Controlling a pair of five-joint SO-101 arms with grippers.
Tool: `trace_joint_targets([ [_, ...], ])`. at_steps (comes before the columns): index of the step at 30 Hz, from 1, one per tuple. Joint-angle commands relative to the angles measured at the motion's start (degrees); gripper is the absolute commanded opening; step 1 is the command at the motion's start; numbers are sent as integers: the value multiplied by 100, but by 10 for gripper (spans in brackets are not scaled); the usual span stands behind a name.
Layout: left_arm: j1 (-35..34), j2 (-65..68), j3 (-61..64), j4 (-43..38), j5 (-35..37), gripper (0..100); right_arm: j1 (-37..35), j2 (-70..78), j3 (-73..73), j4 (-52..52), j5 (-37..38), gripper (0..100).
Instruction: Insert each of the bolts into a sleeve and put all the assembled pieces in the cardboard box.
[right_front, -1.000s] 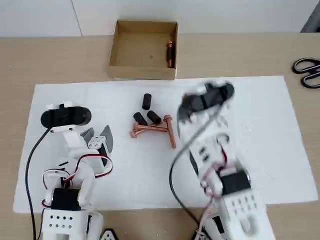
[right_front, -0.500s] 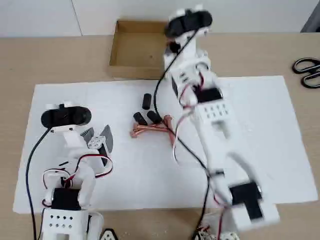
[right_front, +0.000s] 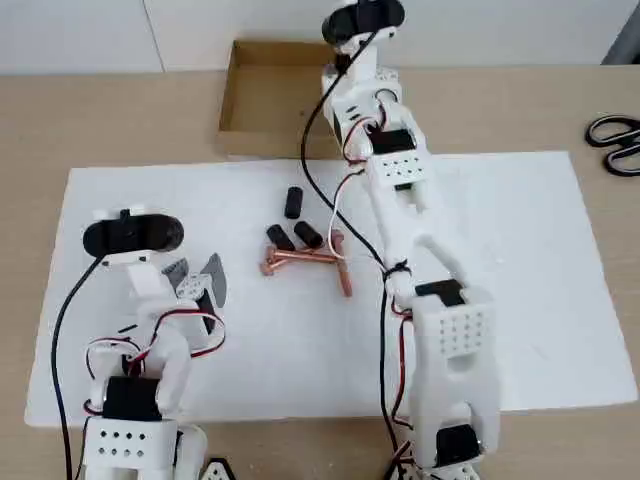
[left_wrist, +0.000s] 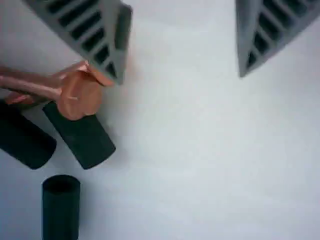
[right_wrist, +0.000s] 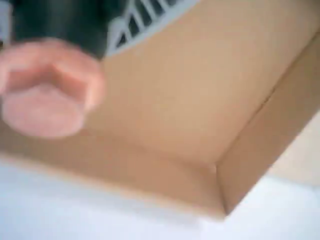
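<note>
Swinging from the paper's middle out over the cardboard box (right_front: 270, 145), the right gripper (right_front: 342, 80) clamps a sleeved bolt (right_wrist: 47, 95) near its right edge, likely ready for release; the left gripper (left_wrist: 178, 72) gapes empty.

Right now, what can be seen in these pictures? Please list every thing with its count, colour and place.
box: one, brown cardboard, on the table beyond the sheet's far edge.
sheet: one, white, spread on the table.
sleeves: three, black, loose on the middle of the sheet.
bolts: three as far as I can tell, copper, heaped right beside the sleeves.
piece: one, a copper bolt in a black sleeve, in the right hand over the box.
scissors: one pair, black handles, on bare table off the sheet's far right corner.
table: one, light wood.
left hand: open, above the sheet near the bolts and sleeves.
right hand: shut on the piece, over the box.
</note>
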Motion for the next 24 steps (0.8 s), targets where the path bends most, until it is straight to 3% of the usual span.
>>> trace_joint_targets([
  [1,18,-62,-31,105,26,141,-101,242,-1108,-136,79,8],
  [18,18,-62,-31,114,26,141,-356,1947,-2681,-136,97,9],
  [24,18,-62,-31,114,26,141,-365,2097,-2734,-127,97,151],
])
